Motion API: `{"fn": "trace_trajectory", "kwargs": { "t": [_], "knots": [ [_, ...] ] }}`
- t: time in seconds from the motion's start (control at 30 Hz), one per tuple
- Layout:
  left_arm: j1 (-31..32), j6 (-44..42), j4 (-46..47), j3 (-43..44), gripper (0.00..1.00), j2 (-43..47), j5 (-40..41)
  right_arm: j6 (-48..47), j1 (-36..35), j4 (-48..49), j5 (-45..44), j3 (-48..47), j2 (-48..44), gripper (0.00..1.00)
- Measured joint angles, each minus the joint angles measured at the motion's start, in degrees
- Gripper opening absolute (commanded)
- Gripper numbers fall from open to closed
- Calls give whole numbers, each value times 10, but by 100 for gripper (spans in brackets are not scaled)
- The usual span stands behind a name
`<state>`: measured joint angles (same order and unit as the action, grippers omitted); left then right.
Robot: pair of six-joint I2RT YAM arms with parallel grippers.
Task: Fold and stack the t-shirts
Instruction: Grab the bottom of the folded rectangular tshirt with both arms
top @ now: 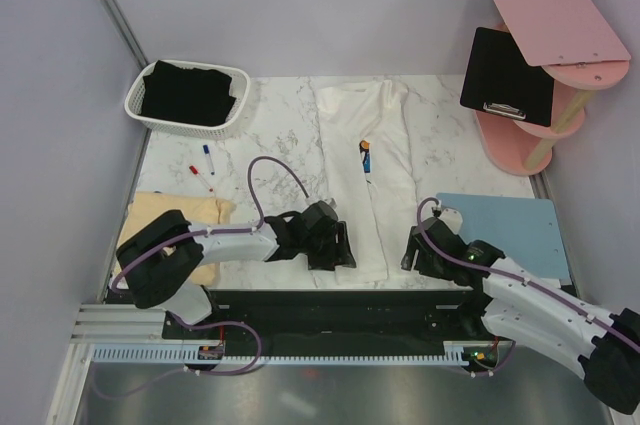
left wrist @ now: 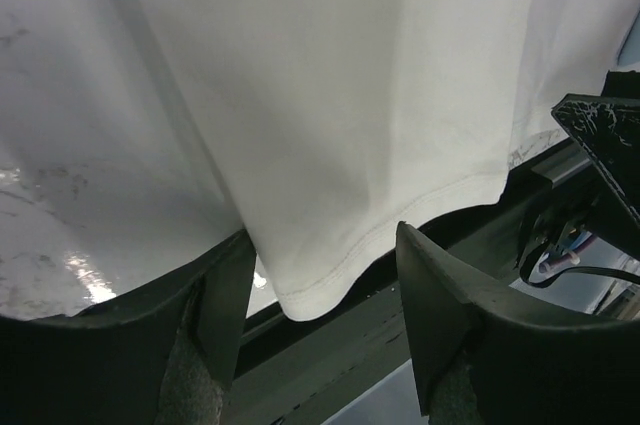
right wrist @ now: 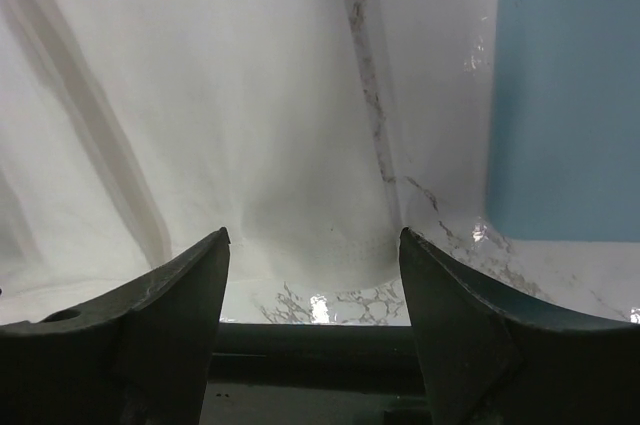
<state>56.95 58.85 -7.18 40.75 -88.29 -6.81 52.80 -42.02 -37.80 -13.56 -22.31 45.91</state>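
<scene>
L end effector [top: 335,245] spread wide at the white tee's [top: 372,170] near-left hem corner; in the wrist view that corner [left wrist: 310,295] sits between the fingers, not pinched. R end effector [top: 412,250] also spread, at the tee's near-right corner. White tee lies long and narrow on the worktop [top: 270,115]. Yellow tee [top: 150,207] left of it, partly under L arm. Black tee [top: 190,93] far-left of it, in basket [top: 135,110]. Mat [top: 505,225] just right of it.
</scene>
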Motion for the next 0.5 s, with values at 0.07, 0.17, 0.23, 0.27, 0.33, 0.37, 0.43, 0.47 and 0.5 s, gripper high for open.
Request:
{"fn": "trace_trajectory", "kwargs": {
  "t": [0.07, 0.17, 0.23, 0.27, 0.33, 0.37, 0.43, 0.47, 0.5],
  "knots": [
    [10, 3, -1, 10, 53, -12, -3, 0, 0, 0, -1, 0, 10, 76],
    [24, 9, -3, 26, 16, -36, -10, -1, 0, 5, -4, -7, 39, 76],
    [27, 14, -8, 30, 2, -50, -10, -1, 0, 7, -5, -13, 56, 65],
    [26, 17, -11, 30, 2, -54, -12, -2, 0, 9, -5, -15, 62, 54],
    [26, 20, -14, 31, 2, -53, -13, -4, 0, 18, -4, -15, 69, 21],
    [26, 21, -15, 31, 2, -53, -12, -4, 0, 23, -2, -13, 70, 11],
    [26, 24, -17, 30, 2, -51, -10, -2, 0, 32, 4, -7, 70, 1],
    [27, 25, -18, 29, 2, -48, -7, 0, 0, 34, 7, -6, 68, 0],
    [27, 27, -20, 27, 2, -46, -5, 0, 0, 35, 10, -6, 66, 0]
  ]
}}
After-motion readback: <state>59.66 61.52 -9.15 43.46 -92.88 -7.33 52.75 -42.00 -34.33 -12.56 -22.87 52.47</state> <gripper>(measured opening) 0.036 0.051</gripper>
